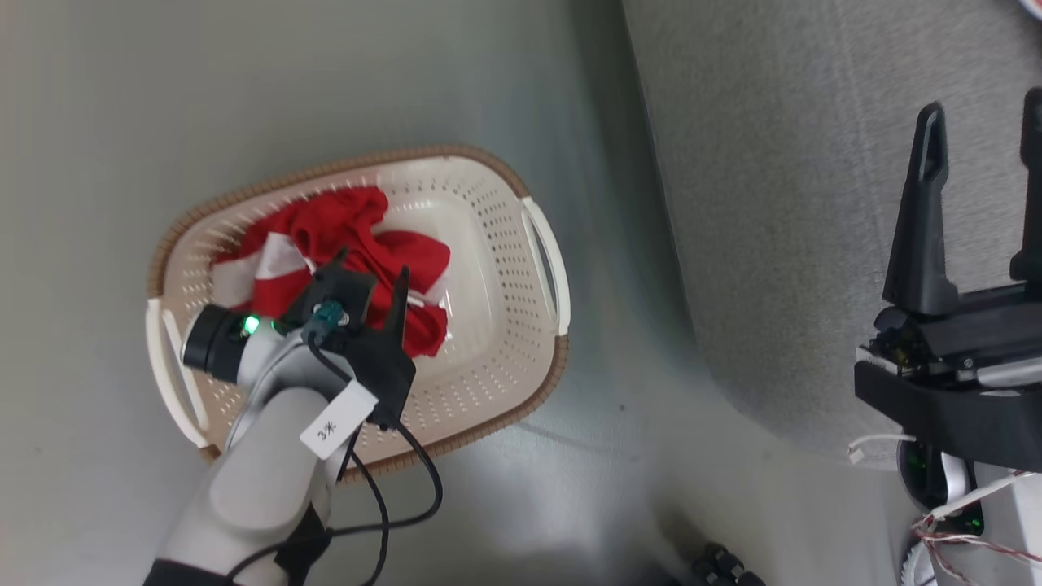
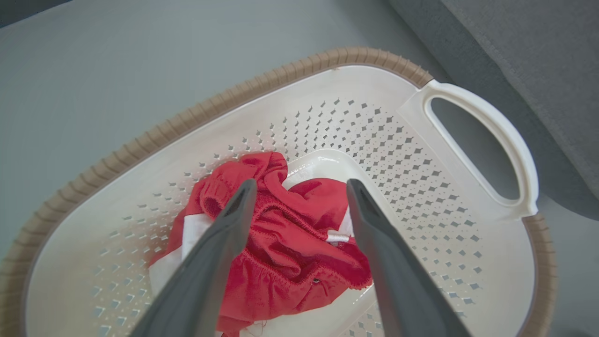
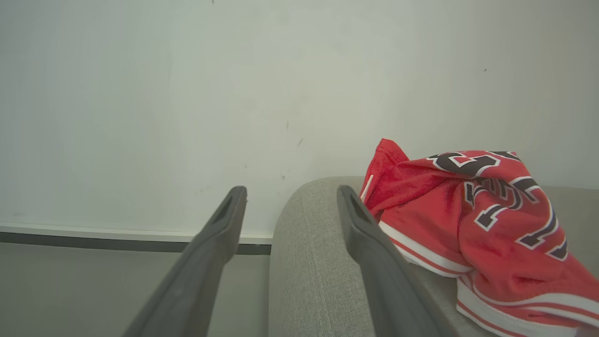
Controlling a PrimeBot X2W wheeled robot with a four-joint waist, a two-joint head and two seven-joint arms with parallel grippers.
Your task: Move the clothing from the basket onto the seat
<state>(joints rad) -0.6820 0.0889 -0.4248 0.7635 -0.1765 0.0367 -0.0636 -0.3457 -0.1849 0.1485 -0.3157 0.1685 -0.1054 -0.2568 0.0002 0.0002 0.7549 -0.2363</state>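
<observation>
Red crumpled garment [image 2: 290, 243] lies in the basket [image 2: 140, 145] bottom, straight ahead of & between the spread fingers of the left gripper [image 2: 300, 187], so that gripper is clearly nearer. Right gripper [image 3: 291, 192], jaws also wide w/ nothing held, hovers at the seat [image 3: 309, 262] edge beside the numbered jersey [image 3: 491, 220] lying there.

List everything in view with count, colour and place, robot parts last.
laundry basket: one, cream with brown rim, on the floor beside the seat
crumpled garment: one heap, red with white trim, inside the basket
numbered jersey: one, red with black numerals, on the seat
seat: one, light grey fabric, right of the basket
floor: one, pale grey, under the basket
wall: one, white, behind the seat
left gripper: one, dark, open above the basket's garment
right gripper: one, dark, open above the seat
</observation>
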